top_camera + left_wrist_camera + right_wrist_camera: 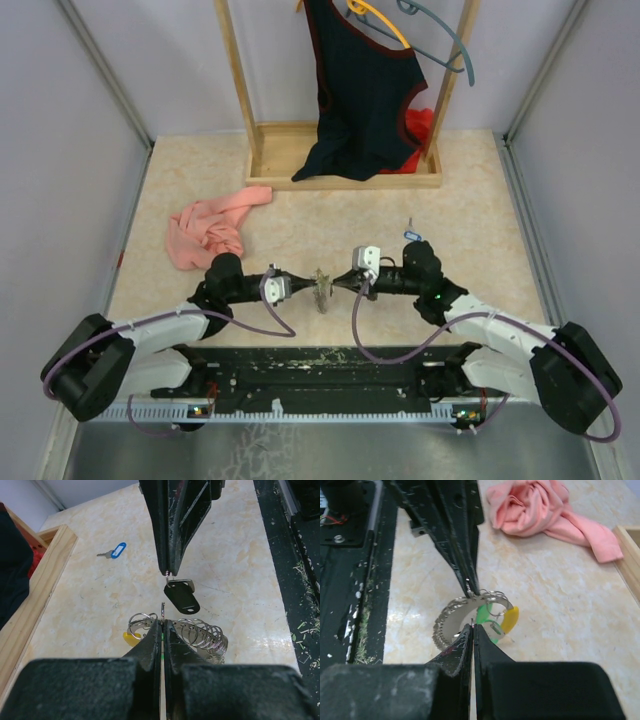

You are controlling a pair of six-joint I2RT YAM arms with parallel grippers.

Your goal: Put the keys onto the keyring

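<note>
Fingers of the left gripper [163, 626] pressed tight together, clamped on the thin grey metal wire keyring [448, 612] at the top of its loop. Same for the right gripper [472, 628]: no gap between the fingers, and a thin sliver of metal nipped at the very tips. Hanging tilted just under those tips in the left wrist view, the small key with the black plastic head [182, 599]. Cannot tell whether gripped by its own metal or by a small ring. Both grippers tip to tip over the near middle of the table, almost touching.

Underneath, a beige marbled table top [300, 215], with a scuffed black base plate [330, 365] along the near edge, littered with crumbs of debris. Plain grey walls [60, 120] on either side. At the far end, a light wooden clothes rack [275, 150] carrying a dark navy sleeveless garment [360, 90], with a red cloth [420, 125] behind it. Higher up, an orange hanger [380, 22] and a grey-blue hanger [445, 45]. Left of centre on the table, a crumpled salmon-pink cloth [208, 230].

Keyring standing on edge between the two grippers. Along one stretch, a yellow-orange piece [510, 618]; beside that, a green plastic key head [482, 614]; bunched along the wire, a cluster of small split rings [202, 635]. Flat on the table, well apart from the left gripper and near the right arm's wrist, a small key with a blue plastic head [115, 550].
</note>
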